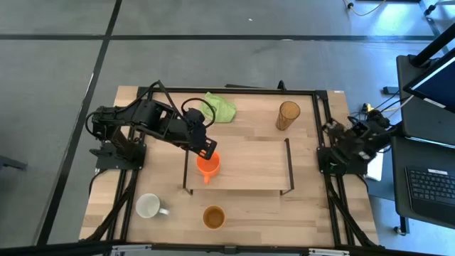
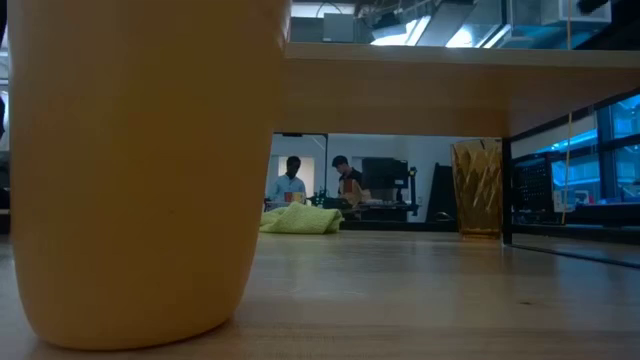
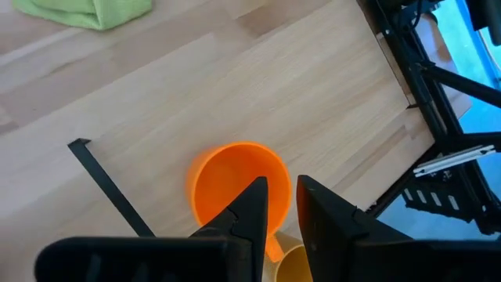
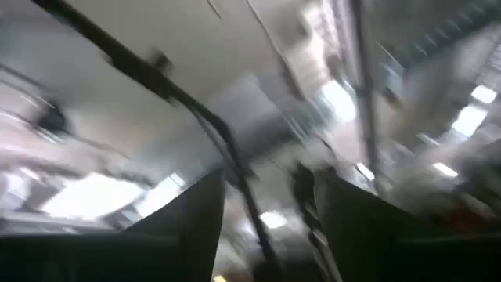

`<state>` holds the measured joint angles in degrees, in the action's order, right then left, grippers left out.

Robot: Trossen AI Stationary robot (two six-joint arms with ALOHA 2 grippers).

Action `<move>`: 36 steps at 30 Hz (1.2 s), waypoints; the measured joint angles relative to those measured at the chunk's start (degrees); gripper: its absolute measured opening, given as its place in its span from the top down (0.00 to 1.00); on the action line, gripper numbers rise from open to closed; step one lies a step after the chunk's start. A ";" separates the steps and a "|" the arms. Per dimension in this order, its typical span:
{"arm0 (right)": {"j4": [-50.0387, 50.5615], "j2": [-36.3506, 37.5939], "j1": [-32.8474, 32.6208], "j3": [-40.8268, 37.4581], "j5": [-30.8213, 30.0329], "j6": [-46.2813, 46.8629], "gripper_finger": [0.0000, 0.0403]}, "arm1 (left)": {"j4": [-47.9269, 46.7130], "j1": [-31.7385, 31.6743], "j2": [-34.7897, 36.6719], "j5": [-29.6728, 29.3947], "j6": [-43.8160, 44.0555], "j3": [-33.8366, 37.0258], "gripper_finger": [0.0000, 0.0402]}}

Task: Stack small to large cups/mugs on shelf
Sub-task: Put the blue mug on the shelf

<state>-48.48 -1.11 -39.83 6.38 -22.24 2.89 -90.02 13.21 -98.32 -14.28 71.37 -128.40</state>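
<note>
The small orange mug (image 1: 207, 165) is at the left end of the shelf (image 1: 249, 171), a low wooden board with black end frames. My left gripper (image 3: 282, 205) is part open above the mug. The white mug (image 1: 148, 206) and the tan-brown cup (image 1: 213, 217) stand on the table in front of the shelf. The amber tumbler (image 1: 288, 115) stands upright behind the shelf's right end. My right gripper (image 4: 270, 227) is open and empty, its arm folded at the table's right edge (image 1: 348, 146). My left gripper holds nothing. Both fingers are above the mug. The fingers point down from above. The mug is upright; whether its base rests on the board, I cannot tell.
A green cloth (image 1: 219, 107) lies behind the shelf's left part. The low view shows the tan-brown cup (image 2: 140, 170) close up, the shelf board (image 2: 420, 90) overhead and people in the room beyond. A desk with a keyboard (image 1: 430, 185) stands right of the table.
</note>
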 joint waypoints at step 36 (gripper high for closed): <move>51.87 -55.93 1.08 58.40 -4.12 12.01 0.50 | 0.00 14.05 1.62 1.33 -17.90 0.04 0.84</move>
<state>3.39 -57.04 -38.75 64.77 -26.36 14.91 -90.02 27.26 -96.71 -12.96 53.48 -128.35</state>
